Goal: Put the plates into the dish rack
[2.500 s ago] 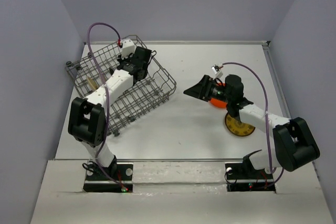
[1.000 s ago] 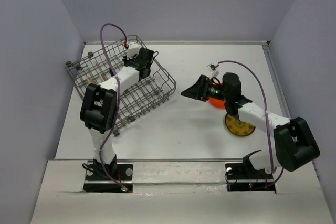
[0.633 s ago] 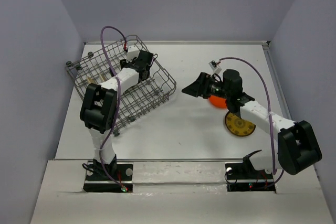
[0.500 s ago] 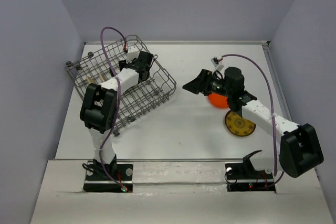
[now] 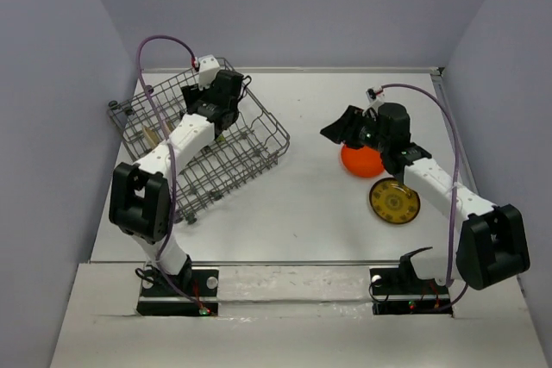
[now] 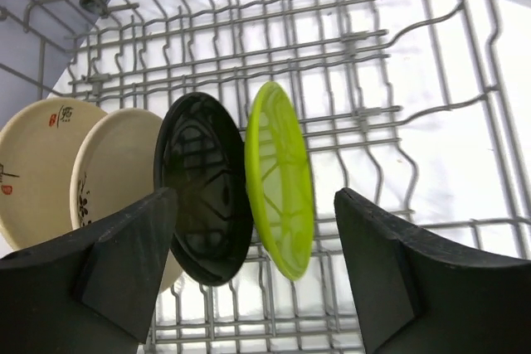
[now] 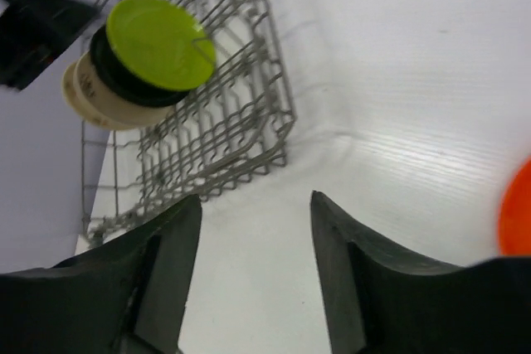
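The dish rack lies at the left of the table. Four plates stand on edge between its tines in a row: two cream ones, a black one and a lime green one. My left gripper hangs open over the rack, its fingers wide on either side of the black and green plates, touching neither. The orange plate and the yellow-brown patterned plate lie flat on the table at the right. Above the orange plate's far edge my right gripper is open and empty.
Pale purple-grey walls close the table at the back and sides. In the right wrist view the rack's near corner sits ahead of the jaws across bare white table.
My left gripper has opened and let go of the lime green plate in the rack. The right arm swung right, over the orange plate, and its jaws narrowed a little.
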`<state>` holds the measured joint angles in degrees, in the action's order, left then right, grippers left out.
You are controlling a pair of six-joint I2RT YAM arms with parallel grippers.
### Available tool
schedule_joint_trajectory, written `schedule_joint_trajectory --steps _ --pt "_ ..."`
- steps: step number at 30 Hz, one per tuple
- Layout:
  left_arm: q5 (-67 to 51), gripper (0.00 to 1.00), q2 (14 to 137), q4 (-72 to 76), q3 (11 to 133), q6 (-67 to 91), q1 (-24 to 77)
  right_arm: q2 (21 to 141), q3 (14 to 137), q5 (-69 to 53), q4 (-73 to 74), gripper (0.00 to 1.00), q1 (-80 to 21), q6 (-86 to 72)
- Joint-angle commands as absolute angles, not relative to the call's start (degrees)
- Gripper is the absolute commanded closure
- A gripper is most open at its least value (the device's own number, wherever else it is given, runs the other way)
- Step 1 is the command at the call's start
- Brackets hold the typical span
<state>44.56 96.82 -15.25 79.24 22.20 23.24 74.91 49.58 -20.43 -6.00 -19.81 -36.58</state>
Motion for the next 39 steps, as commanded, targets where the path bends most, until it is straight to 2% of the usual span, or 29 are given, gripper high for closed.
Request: schedule_joint_trajectory --steps 1,2,3,7,10,11,14,20,26,30,35,37,39 --pt "39.84 0.09 89.23 -13.62 82.87 20.22 25.48 77.07 51.42 -14.24 -2.64 0.45 -12.86 -34.1" --pt "38.16 0.09 88.08 -13.54 83.23 19.87 25.84 77.43 50.98 -12.32 -2.29 0.56 -11.61 -34.1" --pt "36.4 0.09 87.11 -13.36 83.49 19.78 26.54 77.69 50.45 -10.83 -1.68 0.61 -10.47 -34.1" --pt "20.54 0.1 80.09 -11.08 81.93 18.9 28.29 79.36 50.01 -1.95 2.97 0.65 -6.77 -32.61" --pt "10.93 0.11 74.82 -8.89 77.63 18.9 28.74 80.94 50.1 4.21 5.7 0.55 -4.4 -31.47" --pt "5.42 0.12 73.4 -8.18 76.13 18.9 28.74 81.3 49.92 5.7 6.06 0.47 -2.92 -31.12" --pt "-5.92 0.13 66.04 -5.29 67.19 18.46 28.65 84.01 48.7 5.54 6.85 0.4 0.95 -30.41" --pt "-15.55 0.14 61.18 -2.11 58.55 18.11 28.65 86.3 48.34 7.73 8.7 0.38 2.98 -30.06" --pt "-18.98 0.15 58.01 -0.44 55.2 17.14 28.65 89.91 48.52 2.56 9.84 0.39 5.01 -31.29" --pt "-20.65 0.15 56.78 -0.44 54.93 17.58 28.74 93.68 49.31 -3.77 9.58 0.47 5.01 -30.94" --pt "-21.27 0.15 56.42 -0.44 54.76 18.46 28.74 97.03 50.18 -4.75 8.7 0.55 5.01 -31.29" --pt "-21.88 0.15 56.95 1.05 54.49 18.9 28.65 98.35 50.62 -4.4 8.26 0.61 5.01 -31.73" --pt "-22.85 0.15 57.83 1.05 54.58 19.25 28.74 98.7 50.97 -4.22 7.56 0.72 5.01 -32.43"
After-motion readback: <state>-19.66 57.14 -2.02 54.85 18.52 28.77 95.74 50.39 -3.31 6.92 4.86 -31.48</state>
